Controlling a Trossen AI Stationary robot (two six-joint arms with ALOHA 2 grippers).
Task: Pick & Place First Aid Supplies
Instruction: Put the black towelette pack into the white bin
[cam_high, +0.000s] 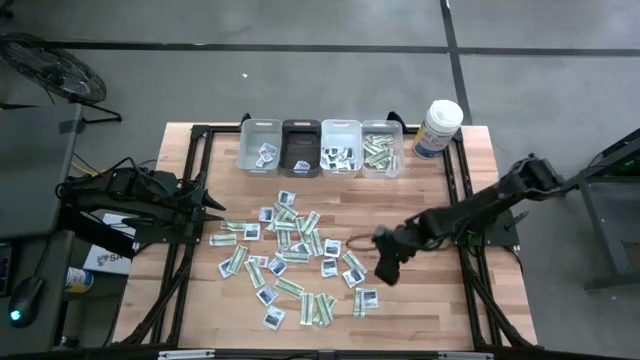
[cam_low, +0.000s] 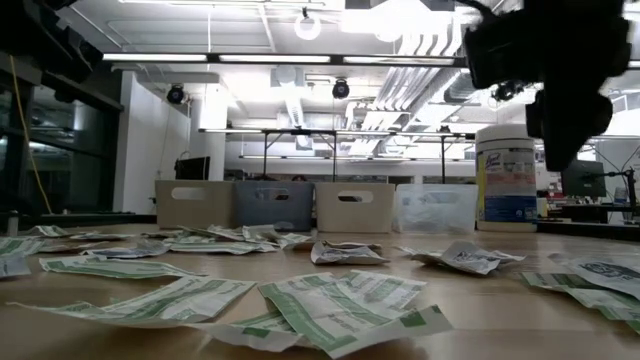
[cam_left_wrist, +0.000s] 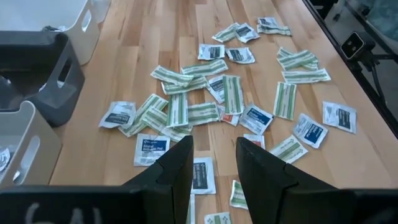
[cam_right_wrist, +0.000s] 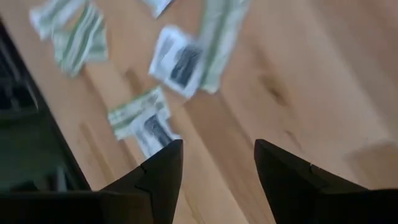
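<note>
The first aid supplies (cam_high: 290, 250) are many small flat packets lying loose on the wooden table's middle, some green-and-white strips, some squarish white with dark-blue marks (cam_left_wrist: 205, 106). My right gripper (cam_high: 385, 265) hangs open above the right side of the scatter, pointing steeply down, with nothing between its fingers (cam_right_wrist: 217, 168). Below it lie a white packet (cam_right_wrist: 177, 62) and a green-and-white one (cam_right_wrist: 140, 121). My left gripper (cam_high: 212, 205) waits at the table's left edge, raised and open, with bare table and packets showing through its gap (cam_left_wrist: 214, 165).
Four small bins (cam_high: 320, 147) stand in a row at the far edge, each holding some packets. A tall white canister with a blue label (cam_high: 438, 128) stands right of them. Black frame rails (cam_high: 465, 250) run along the table's left and right sides.
</note>
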